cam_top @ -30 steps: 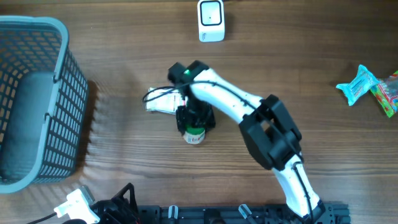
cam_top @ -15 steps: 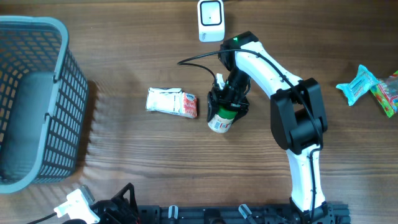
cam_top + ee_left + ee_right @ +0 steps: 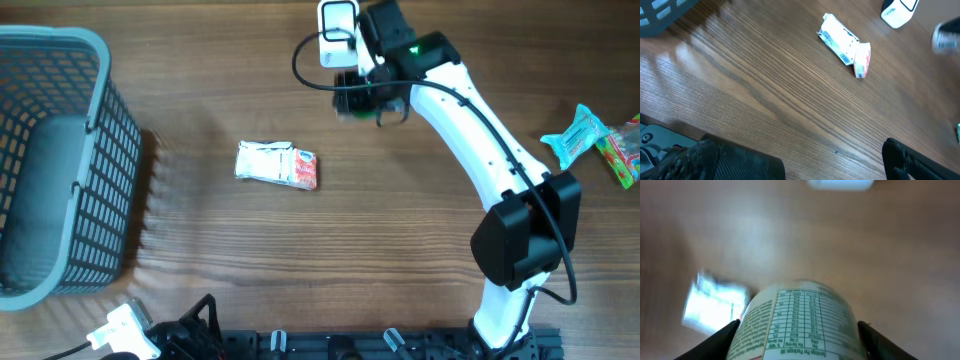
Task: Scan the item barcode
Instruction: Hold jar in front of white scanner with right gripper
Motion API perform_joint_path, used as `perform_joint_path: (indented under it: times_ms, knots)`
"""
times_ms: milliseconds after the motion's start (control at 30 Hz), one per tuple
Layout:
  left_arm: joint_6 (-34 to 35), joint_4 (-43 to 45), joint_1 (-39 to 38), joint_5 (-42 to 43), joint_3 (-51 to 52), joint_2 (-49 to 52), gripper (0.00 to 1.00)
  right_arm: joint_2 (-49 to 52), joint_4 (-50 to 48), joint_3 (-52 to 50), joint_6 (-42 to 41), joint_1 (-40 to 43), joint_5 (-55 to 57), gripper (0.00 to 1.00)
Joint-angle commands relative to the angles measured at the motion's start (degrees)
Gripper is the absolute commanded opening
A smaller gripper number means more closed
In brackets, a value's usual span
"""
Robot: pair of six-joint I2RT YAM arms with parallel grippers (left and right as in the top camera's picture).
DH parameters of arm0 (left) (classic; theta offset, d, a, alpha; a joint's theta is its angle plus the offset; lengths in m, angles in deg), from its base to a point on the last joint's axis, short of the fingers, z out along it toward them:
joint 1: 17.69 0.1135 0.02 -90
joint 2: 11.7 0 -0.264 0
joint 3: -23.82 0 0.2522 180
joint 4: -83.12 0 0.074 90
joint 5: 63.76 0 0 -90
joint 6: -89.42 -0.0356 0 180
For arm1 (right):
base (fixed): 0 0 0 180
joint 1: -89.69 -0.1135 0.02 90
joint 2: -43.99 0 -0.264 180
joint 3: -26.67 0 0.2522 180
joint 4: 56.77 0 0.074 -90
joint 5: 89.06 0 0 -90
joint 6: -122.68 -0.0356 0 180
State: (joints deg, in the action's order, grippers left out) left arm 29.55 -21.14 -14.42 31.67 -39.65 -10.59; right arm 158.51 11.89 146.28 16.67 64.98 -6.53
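Right tool (image 3: 368,97) pinches a label-wrapped jar (image 3: 800,322) by its sides, held above the bench (image 3: 300,260) just beside the white scanner (image 3: 339,30) at the far edge. Left tool (image 3: 805,165) rests spread wide at the near edge. A crumpled packet (image 3: 277,163) lies mid-bench.

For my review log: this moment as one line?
right gripper: shut on bottle | bottle: near scanner | left gripper: open, empty | packet: not held
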Motion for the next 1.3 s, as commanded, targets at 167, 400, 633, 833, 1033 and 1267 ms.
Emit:
perform_joint_path:
  times_ms: [167,400,633,833,1033,1267]
  knots:
    - [0.3,-0.6,-0.3,0.5,0.2,-0.2,1.0,4.9,-30.6,-0.2,5.0,-0.1,16.5,0.63]
    - [0.3,-0.6,-0.3,0.5,0.2,-0.2,1.0,17.4,-60.7,-0.2,13.1,-0.1,22.7,0.65]
    - [0.3,-0.6,-0.3,0.5,0.2,-0.2,1.0,22.2,-71.7,-0.2,13.0,-0.1,22.9,0.71]
    - [0.3,-0.6,-0.3,0.5,0.2,-0.2,1.0,16.9,-62.7,0.0,14.9,1.3,33.9,0.77]
    - [0.4,-0.6,-0.3,0.5,0.2,-0.2,1.0,7.6,-31.0,0.0,10.5,12.8,29.5,0.8]
    - [0.3,-0.6,-0.3,0.5,0.2,-0.2,1.0,6.9,-7.3,0.0,9.2,12.3,-2.6,1.0]
